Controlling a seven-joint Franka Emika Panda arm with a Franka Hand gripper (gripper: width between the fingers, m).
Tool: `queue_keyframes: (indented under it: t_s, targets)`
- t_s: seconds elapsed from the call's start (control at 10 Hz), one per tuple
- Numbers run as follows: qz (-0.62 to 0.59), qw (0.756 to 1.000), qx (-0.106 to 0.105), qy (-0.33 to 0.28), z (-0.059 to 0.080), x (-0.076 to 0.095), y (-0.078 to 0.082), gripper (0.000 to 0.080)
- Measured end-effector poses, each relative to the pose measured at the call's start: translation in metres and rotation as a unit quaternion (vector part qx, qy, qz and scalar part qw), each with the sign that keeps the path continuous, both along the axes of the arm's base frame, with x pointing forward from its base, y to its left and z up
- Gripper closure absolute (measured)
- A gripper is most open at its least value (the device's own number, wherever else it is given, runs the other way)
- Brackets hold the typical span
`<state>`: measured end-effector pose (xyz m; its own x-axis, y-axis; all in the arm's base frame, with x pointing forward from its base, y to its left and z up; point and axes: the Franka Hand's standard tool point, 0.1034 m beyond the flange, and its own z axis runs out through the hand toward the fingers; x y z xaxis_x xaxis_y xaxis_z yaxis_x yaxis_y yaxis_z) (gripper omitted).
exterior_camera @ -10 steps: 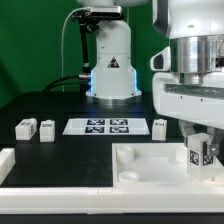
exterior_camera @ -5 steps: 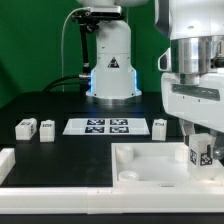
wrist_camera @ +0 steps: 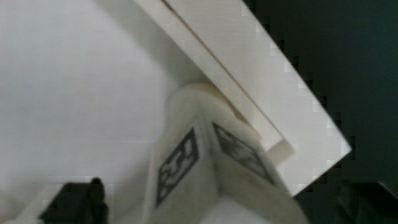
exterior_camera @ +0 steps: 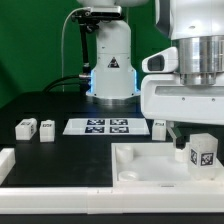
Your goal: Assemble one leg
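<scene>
Leg (exterior_camera: pixel 202 153), white with a tag on its face, stands on the large white panel (exterior_camera: pixel 150 165) near the table's front edge, toward the exterior view's right. The gripper (exterior_camera: pixel 196 131) above does not grip it.

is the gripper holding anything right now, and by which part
It is holding nothing. The small white tagged leg stands on the large flat white panel under the gripper, but its fingers are wide open, so no grip shows.

Four white tagged legs (exterior_camera: pixel 203 152), one large white square panel (exterior_camera: pixel 150 170), one marker board (exterior_camera: pixel 103 126), one robot arm (exterior_camera: pixel 195 60).
</scene>
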<state>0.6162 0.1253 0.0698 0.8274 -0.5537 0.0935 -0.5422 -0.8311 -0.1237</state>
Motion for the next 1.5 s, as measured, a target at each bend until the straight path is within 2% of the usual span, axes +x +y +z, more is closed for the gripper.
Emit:
queue_keyframes:
  t_s: [0.4, 0.7, 1.2, 1.4, 1.5]
  targets:
    - [0.197, 0.980, -0.035, -0.006, -0.0001, -0.0008, 0.0013, 0.0150]
    - [0.308, 0.950, -0.058, -0.012, -0.0005, 0.0011, -0.0054, 0.0150]
    - [0.298, 0.953, -0.057, -0.011, -0.0011, 0.0009, -0.0055, 0.0150]
    - [0.277, 0.959, -0.054, -0.010, -0.0012, 0.0009, -0.0057, 0.0150]
    - [0.237, 0.970, -0.045, -0.010, -0.0015, 0.0007, -0.0045, 0.0150]
